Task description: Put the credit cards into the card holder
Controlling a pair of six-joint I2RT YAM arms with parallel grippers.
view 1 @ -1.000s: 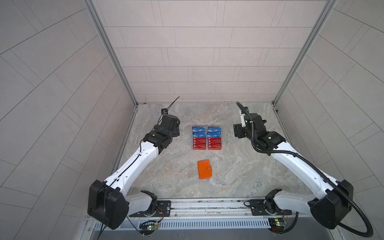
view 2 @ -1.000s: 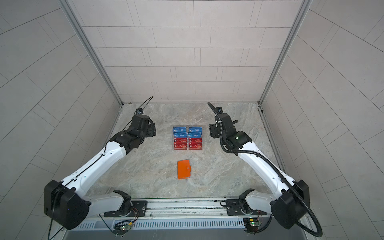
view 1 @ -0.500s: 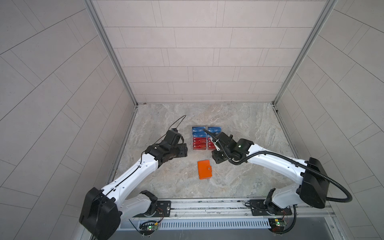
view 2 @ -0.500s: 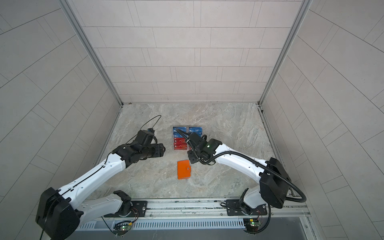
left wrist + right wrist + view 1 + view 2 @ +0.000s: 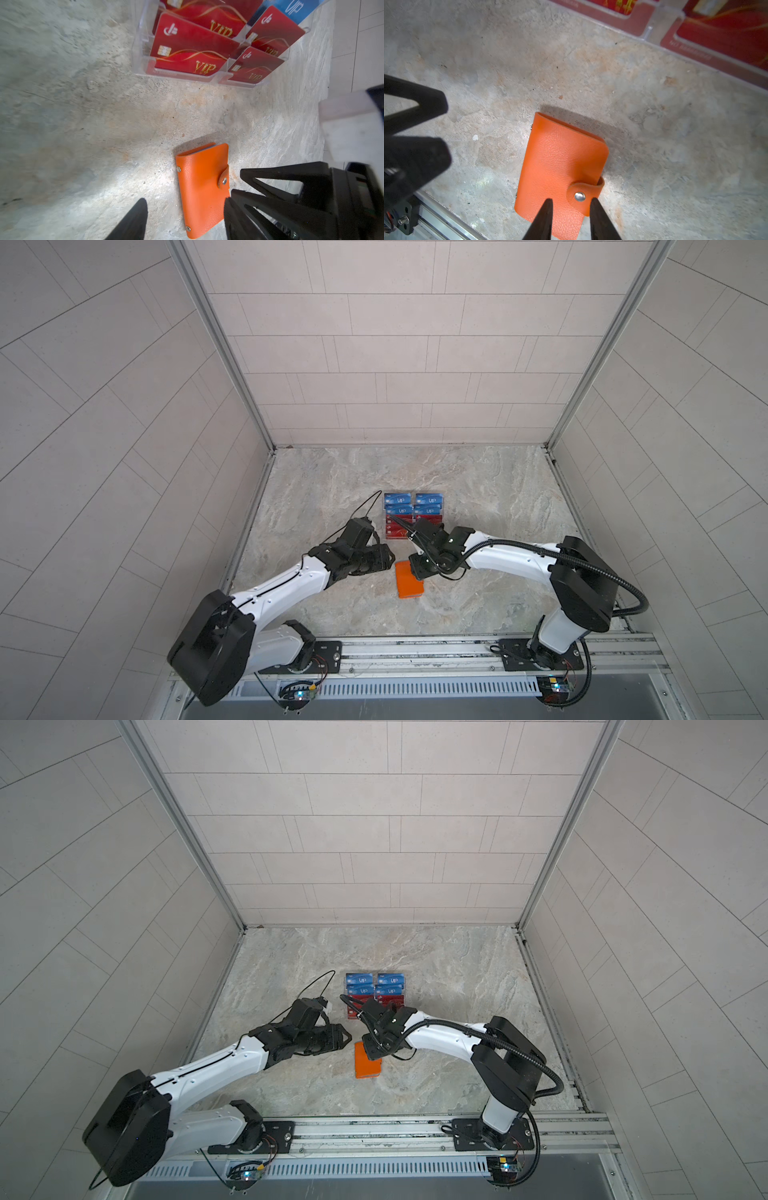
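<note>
Nothing is held by the parted left tool (image 5: 184, 200) or right tool (image 5: 571, 200); the orange leather-like card holder (image 5: 562, 162) could be slid aside if its snap tab (image 5: 583, 196) is missed.

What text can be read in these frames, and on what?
"VIP", gold, on the red cards.
"VIP", white, on the blue cards.
Small print low on the red cards: too blurred to read.
Card holder: no text.

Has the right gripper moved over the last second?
Yes. From right of the credit cards, the right gripper came nearer and leftward, over the card holder.
</note>
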